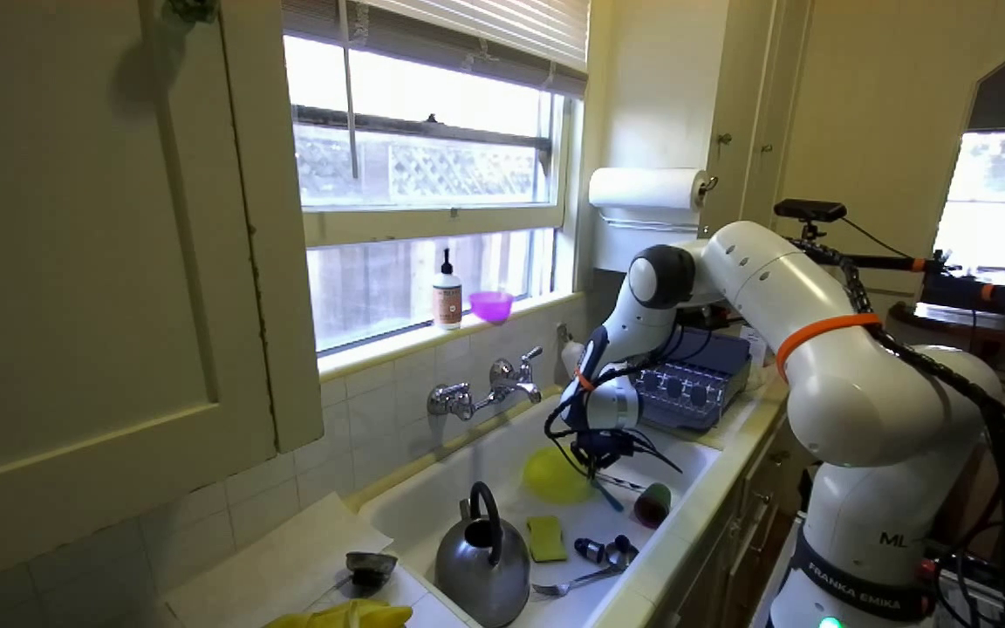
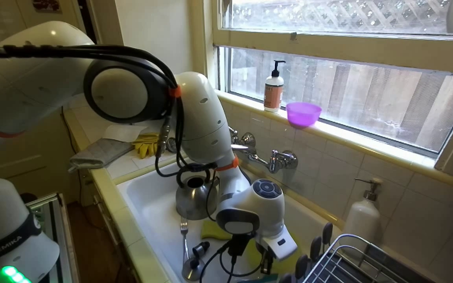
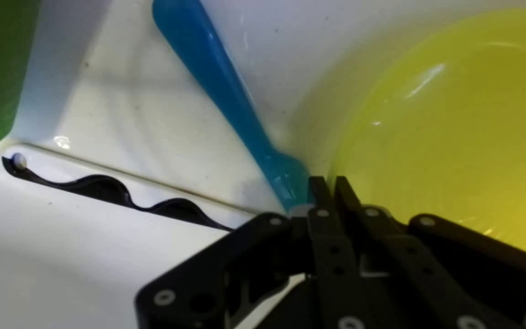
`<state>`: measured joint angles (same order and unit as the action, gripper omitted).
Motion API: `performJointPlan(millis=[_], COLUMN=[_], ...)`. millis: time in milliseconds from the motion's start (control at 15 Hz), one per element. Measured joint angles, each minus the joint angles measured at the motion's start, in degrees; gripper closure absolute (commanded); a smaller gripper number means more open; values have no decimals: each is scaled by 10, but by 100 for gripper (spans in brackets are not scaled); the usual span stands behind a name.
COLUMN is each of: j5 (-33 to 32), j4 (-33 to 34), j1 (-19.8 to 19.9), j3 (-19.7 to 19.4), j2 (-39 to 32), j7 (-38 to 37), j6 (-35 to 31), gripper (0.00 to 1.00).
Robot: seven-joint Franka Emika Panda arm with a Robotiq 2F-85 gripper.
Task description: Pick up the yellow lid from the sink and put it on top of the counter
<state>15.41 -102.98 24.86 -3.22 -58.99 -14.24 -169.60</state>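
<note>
The yellow lid (image 3: 450, 128), a round translucent disc, lies in the white sink (image 1: 406, 515) toward the dish-rack end. It also shows in an exterior view (image 1: 552, 475); the arm partly covers it from the opposite camera. In the wrist view my gripper (image 3: 328, 178) is at the lid's near left rim, its fingertips almost together. The rim runs into the narrow slit between them, so the jaws appear shut on it. One finger stands over the disc, its partner outside, against a blue utensil (image 3: 217, 82). The pale counter (image 1: 673, 549) borders the basin.
A steel kettle (image 1: 482, 567), a yellow sponge (image 1: 546, 538), a fork (image 1: 555, 589) and a green cup (image 1: 652, 506) share the basin. A white handle with black wavy edging (image 3: 107, 187) lies by the jaws. The faucet (image 1: 494, 392) juts from the wall; a dish rack (image 2: 352, 259) stands close by.
</note>
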Motion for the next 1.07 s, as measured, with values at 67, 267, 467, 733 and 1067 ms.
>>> performJointPlan(millis=[67, 267, 467, 733, 1067], j5=[0, 0, 1, 12, 44], j4=[-8, -40, -70, -99, -137], j1=[2, 3, 3, 15, 39], j3=[5, 14, 23, 45, 71], j2=[8, 36, 65, 96, 132], j7=[2, 9, 12, 25, 36], j6=[0, 0, 1, 1, 1], gripper=[99, 99, 99, 99, 99])
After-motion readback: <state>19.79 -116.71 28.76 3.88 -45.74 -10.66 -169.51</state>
